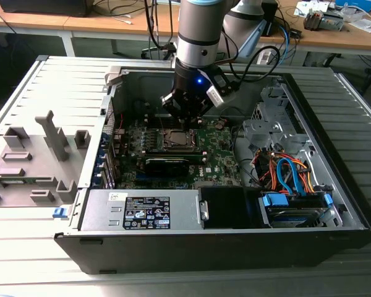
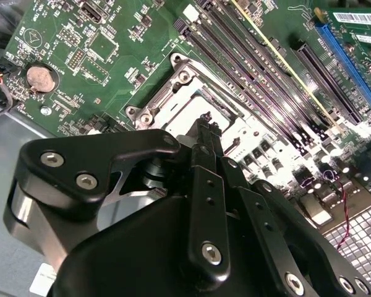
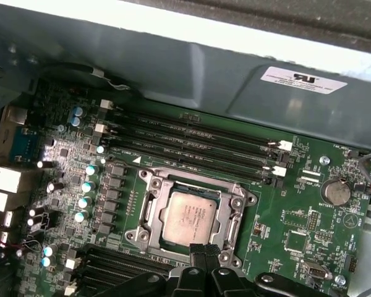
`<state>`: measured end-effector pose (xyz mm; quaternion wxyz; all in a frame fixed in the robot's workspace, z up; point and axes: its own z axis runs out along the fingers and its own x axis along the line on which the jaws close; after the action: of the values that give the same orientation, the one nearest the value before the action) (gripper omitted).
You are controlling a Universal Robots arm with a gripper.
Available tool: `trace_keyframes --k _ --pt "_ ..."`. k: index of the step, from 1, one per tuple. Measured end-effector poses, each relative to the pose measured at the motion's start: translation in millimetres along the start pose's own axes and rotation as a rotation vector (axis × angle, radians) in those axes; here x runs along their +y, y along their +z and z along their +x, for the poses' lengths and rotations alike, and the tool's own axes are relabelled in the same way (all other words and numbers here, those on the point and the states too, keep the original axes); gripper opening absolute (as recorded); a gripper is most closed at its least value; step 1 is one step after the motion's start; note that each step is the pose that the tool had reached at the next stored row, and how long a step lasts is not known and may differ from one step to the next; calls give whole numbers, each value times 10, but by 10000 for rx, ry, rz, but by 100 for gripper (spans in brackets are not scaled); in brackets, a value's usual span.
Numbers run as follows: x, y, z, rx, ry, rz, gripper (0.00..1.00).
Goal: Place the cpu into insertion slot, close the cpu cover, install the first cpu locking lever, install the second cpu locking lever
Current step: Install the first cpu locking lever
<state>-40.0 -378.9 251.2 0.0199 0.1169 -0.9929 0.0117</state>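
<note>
At the bottom centre of the first wrist view the gripper point(image 3: 204, 257) shows its two black fingertips pressed together with nothing between them, hanging just above the near edge of the insertion slot point(image 3: 149, 218). Beyond the tips, at mid-frame, the cpu point(image 3: 188, 216) already lies flat inside the socket, its silvery top framed by the cpu cover point(image 3: 235, 216), which looks lowered around it. I judge the chip light, rigid and fragile underneath, best handled by its edges only; the cover is thin springy metal, safest pushed on its rim. Farther back run the long black memory slots point(image 3: 191, 139), then the grey case wall point(image 3: 173, 68) across the top.
</note>
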Motion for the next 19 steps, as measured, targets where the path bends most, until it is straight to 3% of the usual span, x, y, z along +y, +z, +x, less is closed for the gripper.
trace_keyframes --k 19 --pt "0 2 0 -7 -353 14 11"
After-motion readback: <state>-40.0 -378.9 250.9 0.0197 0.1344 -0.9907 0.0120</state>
